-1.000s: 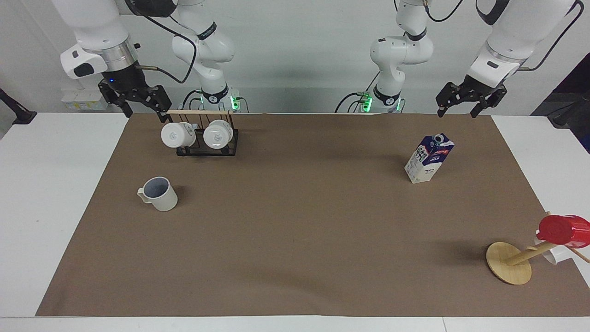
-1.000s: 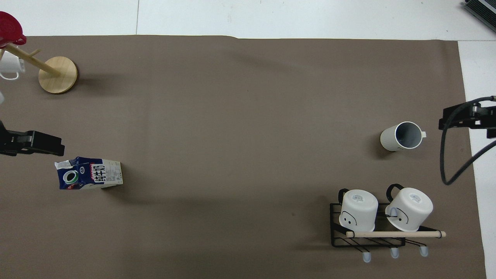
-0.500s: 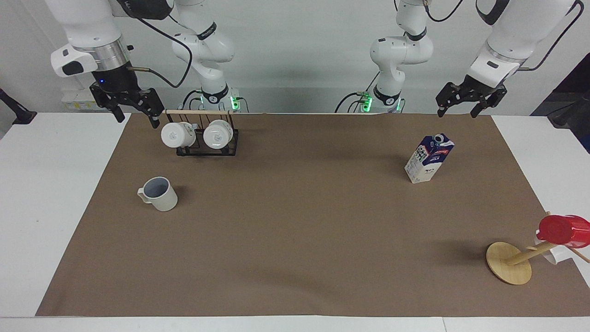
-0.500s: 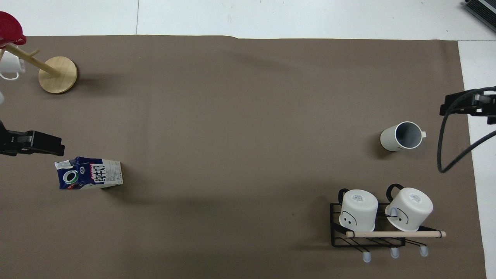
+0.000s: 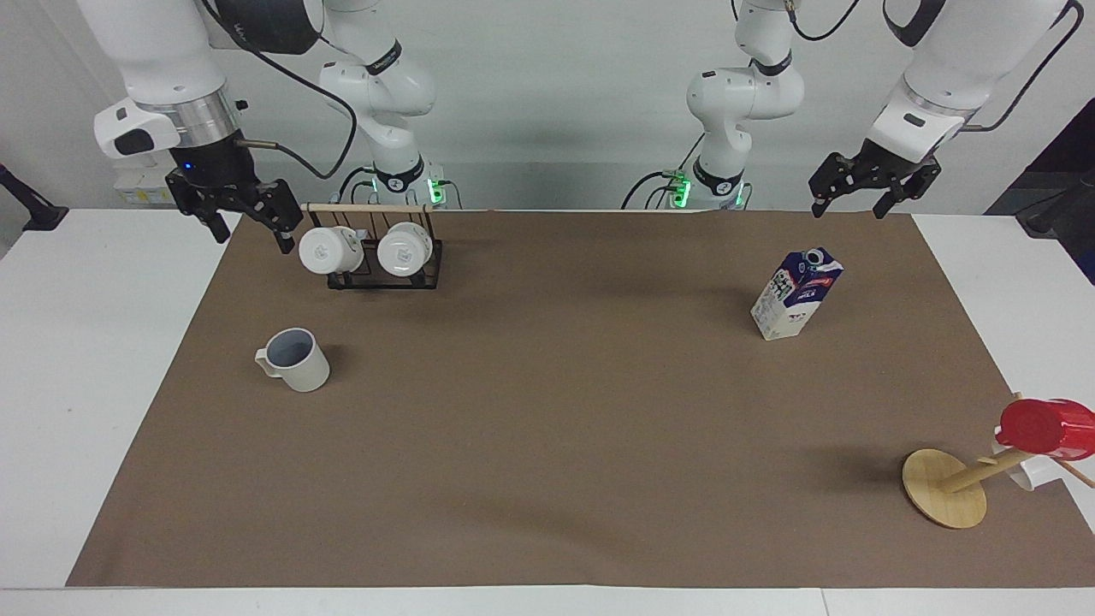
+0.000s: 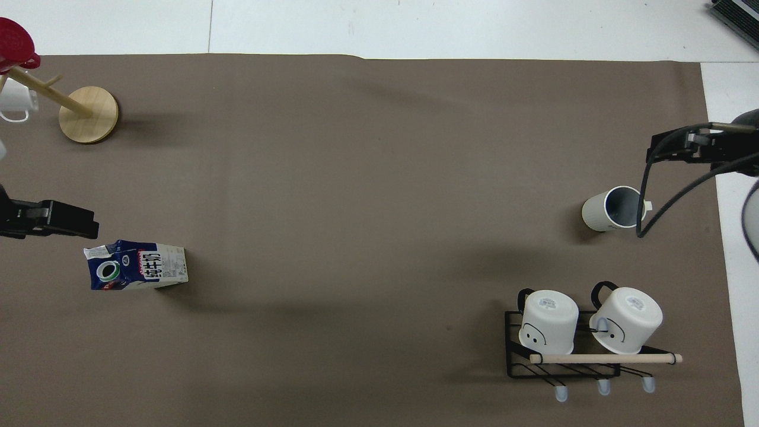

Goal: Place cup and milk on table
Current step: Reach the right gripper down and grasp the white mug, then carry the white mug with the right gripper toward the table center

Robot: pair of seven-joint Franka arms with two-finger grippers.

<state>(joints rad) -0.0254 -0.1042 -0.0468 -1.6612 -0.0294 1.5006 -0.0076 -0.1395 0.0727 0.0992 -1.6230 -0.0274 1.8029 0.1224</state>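
The pale grey-beige cup [image 5: 295, 359] stands upright on the brown mat [image 5: 556, 411] of the white table [image 5: 85, 342], toward the right arm's end; it also shows in the overhead view [image 6: 614, 209]. The milk [image 5: 796, 295] stands on the mat toward the left arm's end, and shows in the overhead view [image 6: 137, 271]. My right gripper [image 5: 250, 229] is open and empty, raised over the mat's edge beside the mug rack, well above the cup. My left gripper [image 5: 849, 205] is open and empty, raised over the mat's edge above the milk, and waits.
A black wire rack [image 5: 385, 265] with two white mugs and a wooden bar stands nearer to the robots than the cup. A round wooden disc with a stick [image 5: 945, 488] carries a red cup [image 5: 1044, 428] at the left arm's end.
My right gripper has shifted toward the middle of the table and dropped a little. The left gripper, cup and milk have not moved.
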